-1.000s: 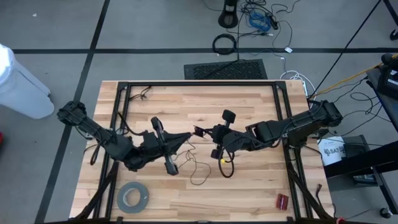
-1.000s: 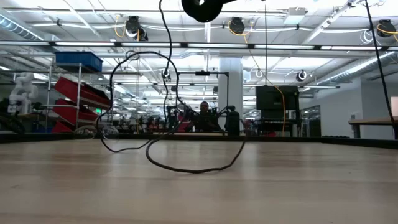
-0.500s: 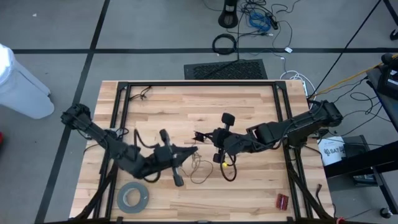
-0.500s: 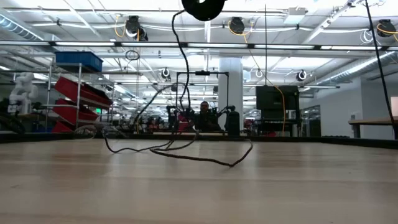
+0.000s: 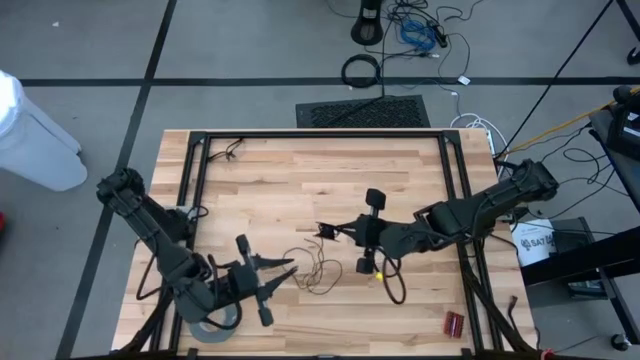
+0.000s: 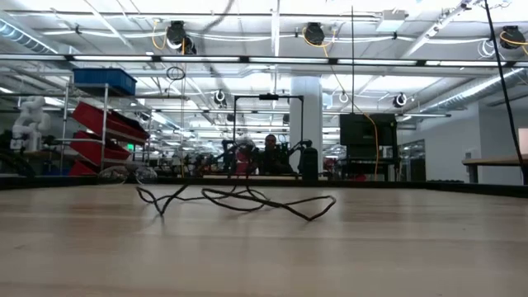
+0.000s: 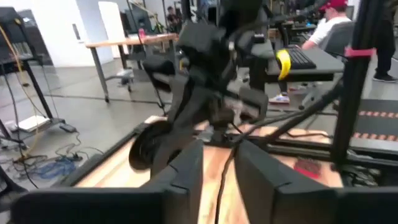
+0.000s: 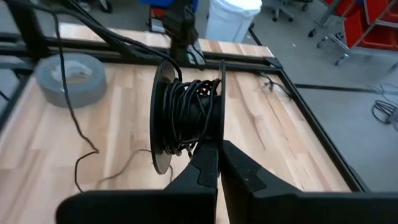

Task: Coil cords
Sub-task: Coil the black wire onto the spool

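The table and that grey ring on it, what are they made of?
The table looks like pale wood in joined strips, with grain lines showing, smooth finish. The grey ring is a tape roll: dull grey, cloth-like tape, probably duct tape, wound around a lighter core that may be cardboard.

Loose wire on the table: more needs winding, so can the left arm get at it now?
Probably yes: the wire lies loose on bare wood just ahead of the left gripper, nothing between them.
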You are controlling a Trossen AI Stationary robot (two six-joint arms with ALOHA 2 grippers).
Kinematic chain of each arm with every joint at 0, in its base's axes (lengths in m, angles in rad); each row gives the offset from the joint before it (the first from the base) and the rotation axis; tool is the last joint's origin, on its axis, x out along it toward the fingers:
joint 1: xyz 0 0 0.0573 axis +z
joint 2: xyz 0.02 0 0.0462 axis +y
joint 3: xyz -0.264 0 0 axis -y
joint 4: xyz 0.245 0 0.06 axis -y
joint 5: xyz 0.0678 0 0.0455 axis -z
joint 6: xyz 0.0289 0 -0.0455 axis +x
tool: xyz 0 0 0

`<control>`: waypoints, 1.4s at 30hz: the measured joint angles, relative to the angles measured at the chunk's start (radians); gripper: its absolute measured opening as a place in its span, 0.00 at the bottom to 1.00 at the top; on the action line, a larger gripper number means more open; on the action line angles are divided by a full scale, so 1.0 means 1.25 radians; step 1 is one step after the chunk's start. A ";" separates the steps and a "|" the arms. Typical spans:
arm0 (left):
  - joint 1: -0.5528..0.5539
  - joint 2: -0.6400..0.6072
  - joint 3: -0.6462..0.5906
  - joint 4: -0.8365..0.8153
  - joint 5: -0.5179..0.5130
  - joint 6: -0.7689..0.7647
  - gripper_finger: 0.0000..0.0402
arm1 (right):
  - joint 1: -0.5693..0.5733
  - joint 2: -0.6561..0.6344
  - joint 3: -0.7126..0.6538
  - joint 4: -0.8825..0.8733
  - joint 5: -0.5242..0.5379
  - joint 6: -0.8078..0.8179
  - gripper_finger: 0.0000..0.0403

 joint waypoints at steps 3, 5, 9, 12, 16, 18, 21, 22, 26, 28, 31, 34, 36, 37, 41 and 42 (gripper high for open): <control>-0.011 0.000 0.000 -0.022 -0.001 -0.036 0.32 | 0.018 -0.010 0.000 0.015 0.002 0.000 0.00; -0.012 0.001 0.000 -0.009 0.015 -0.045 0.34 | 0.025 -0.014 0.000 0.044 0.009 -0.001 0.00; 0.014 0.002 0.000 0.054 0.048 -0.046 0.36 | 0.031 -0.015 0.000 0.090 0.044 -0.020 0.00; 0.051 0.005 0.000 0.104 0.086 -0.052 0.36 | 0.030 -0.015 0.000 0.117 0.056 -0.034 0.00; 0.102 0.033 0.000 0.178 0.182 -0.052 0.34 | 0.030 -0.015 0.000 0.126 0.057 -0.050 0.00; 0.121 0.054 0.000 0.206 0.214 -0.058 0.32 | 0.030 -0.015 0.000 0.125 0.072 -0.056 0.00; 0.141 0.086 0.000 0.220 0.220 -0.097 0.29 | 0.030 -0.015 0.000 0.122 0.074 -0.067 0.00; 0.147 0.096 0.000 0.220 0.220 -0.112 0.27 | 0.030 -0.015 0.000 0.121 0.074 -0.071 0.00; 0.169 0.135 0.000 0.220 0.221 -0.158 0.22 | 0.030 -0.015 0.000 0.122 0.071 -0.078 0.00; 0.177 0.153 0.000 0.218 0.221 -0.176 0.21 | 0.030 -0.016 0.000 0.122 0.069 -0.079 0.00; 0.180 0.174 0.000 0.218 0.220 -0.179 0.19 | 0.031 -0.022 0.000 0.120 0.057 -0.081 0.00; 0.179 0.191 0.000 0.206 0.215 -0.193 0.18 | 0.041 -0.034 0.000 0.119 0.035 -0.078 0.00; 0.180 0.191 0.000 0.167 0.208 -0.220 0.18 | 0.052 -0.043 0.000 0.118 0.024 -0.075 0.00; 0.180 0.191 0.000 0.141 0.203 -0.238 0.18 | 0.058 -0.046 0.000 0.115 0.024 -0.072 0.00; 0.177 0.191 -0.001 0.033 0.163 -0.280 0.18 | 0.088 -0.063 0.000 0.108 0.024 -0.056 0.00; 0.176 0.191 -0.001 0.016 0.160 -0.282 0.18 | 0.096 -0.067 0.000 0.102 0.024 -0.051 0.00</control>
